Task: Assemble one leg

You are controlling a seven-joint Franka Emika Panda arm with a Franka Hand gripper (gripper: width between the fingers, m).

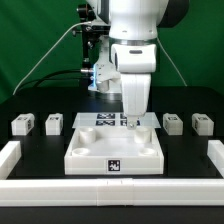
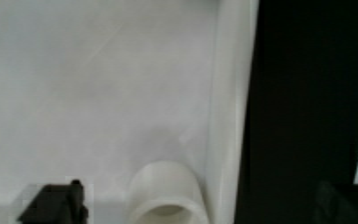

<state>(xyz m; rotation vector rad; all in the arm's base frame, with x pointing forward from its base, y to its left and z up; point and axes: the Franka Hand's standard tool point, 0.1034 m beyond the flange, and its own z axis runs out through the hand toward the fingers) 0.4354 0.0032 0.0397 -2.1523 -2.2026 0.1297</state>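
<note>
The end effector [image 1: 133,113] hangs low over the back part of the tray [image 1: 113,150], pointing straight down from the white arm [image 1: 135,40]. In the wrist view the end effector [image 2: 208,205] looks wide open. One dark fingertip [image 2: 51,205] shows over the tray's pale floor [image 2: 105,90], and what seems to be the other sits far off at the picture's edge, though that one is too dim to be sure of. Nothing is held between them. A round socket [image 2: 167,195] lies in the gap, close to the tray's edge where the white gives way to the black bench [image 2: 300,100].

From where I stand, none of the legs is near the end effector. All four rest on the bench [image 1: 40,150], in a loose row level with the tray's back edge. On the exterior view's left are the outer left leg [image 1: 22,125] and the inner left leg [image 1: 53,123]. On its right are the inner right leg [image 1: 173,122] and the outer right leg [image 1: 201,124]. Each stands clear of the tray.

The marker board [image 1: 105,120] lies flat just behind the tray. A low white rail [image 1: 110,190] runs along the bench's front and turns up both sides.
</note>
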